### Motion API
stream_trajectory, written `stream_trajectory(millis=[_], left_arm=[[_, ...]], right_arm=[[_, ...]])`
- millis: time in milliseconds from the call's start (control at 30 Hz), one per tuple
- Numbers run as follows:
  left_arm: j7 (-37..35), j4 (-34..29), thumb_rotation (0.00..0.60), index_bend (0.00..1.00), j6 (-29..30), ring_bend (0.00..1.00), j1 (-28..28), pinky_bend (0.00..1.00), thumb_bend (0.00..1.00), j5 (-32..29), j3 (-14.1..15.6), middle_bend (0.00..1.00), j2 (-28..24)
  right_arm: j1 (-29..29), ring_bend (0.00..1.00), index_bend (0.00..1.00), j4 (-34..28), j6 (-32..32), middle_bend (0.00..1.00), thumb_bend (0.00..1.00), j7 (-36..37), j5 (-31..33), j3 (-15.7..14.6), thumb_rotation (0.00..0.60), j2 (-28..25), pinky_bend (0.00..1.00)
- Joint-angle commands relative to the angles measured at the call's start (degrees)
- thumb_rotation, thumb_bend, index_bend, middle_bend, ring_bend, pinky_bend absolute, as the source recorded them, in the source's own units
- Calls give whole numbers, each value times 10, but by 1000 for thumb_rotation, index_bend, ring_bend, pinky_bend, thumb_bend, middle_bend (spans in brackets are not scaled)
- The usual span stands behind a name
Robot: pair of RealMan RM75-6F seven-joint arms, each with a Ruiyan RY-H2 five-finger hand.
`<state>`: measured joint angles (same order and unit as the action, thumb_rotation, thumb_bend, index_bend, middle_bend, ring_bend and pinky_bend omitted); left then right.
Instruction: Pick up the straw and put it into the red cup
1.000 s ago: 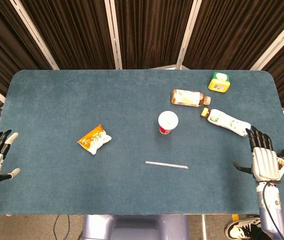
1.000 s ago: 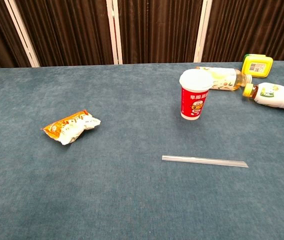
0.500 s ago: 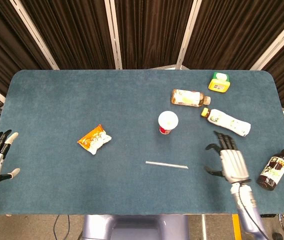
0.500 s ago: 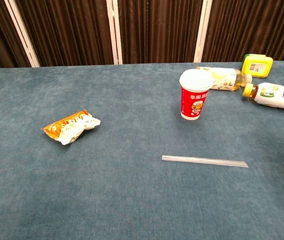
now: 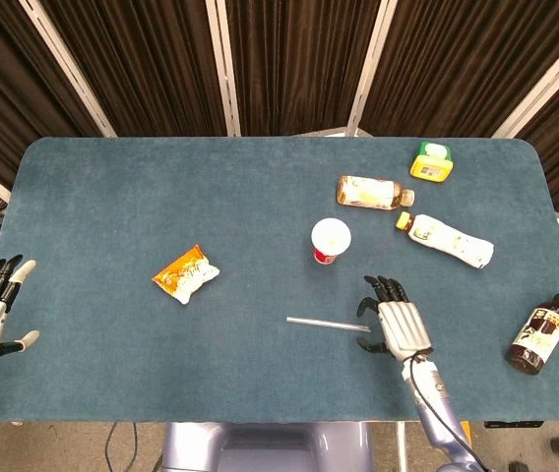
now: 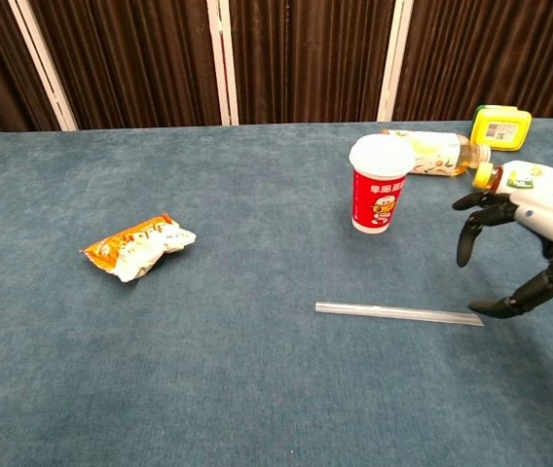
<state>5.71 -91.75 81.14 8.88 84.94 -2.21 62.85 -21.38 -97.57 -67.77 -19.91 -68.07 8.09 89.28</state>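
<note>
The reach is in hand: the right hand [image 6: 534, 255], fingers spread and empty, hovers at the straw's [image 5: 327, 324] end toward the table's [image 5: 112, 197] front edge, and next must pinch it, the red cup [image 6: 378, 185] standing just behind.

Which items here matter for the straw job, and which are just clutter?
Job: straw, red cup, right hand open beside the straw's end.
Clutter: snack bag, two lying bottles, dark bottle, yellow tub.
</note>
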Motion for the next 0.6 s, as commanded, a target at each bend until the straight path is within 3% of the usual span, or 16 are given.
stream_trajectory(millis=[33, 400, 600], left_arm=[[1, 0, 600, 0, 0, 0, 0, 0, 79, 0, 0, 0, 0], [0, 0, 600, 0, 0, 0, 0, 0, 80, 0, 0, 0, 0], [-1, 0, 600, 0, 0, 0, 0, 0, 80, 0, 0, 0, -1]], right_arm=[[-7, 0, 485, 8, -2, 99, 201, -11, 12, 6, 600, 22, 0], [-28, 0, 485, 68, -47, 100, 201, -101, 45, 24, 600, 123, 0], [-37, 0, 485, 90, -49, 99, 201, -114, 66, 35, 600, 158, 0]])
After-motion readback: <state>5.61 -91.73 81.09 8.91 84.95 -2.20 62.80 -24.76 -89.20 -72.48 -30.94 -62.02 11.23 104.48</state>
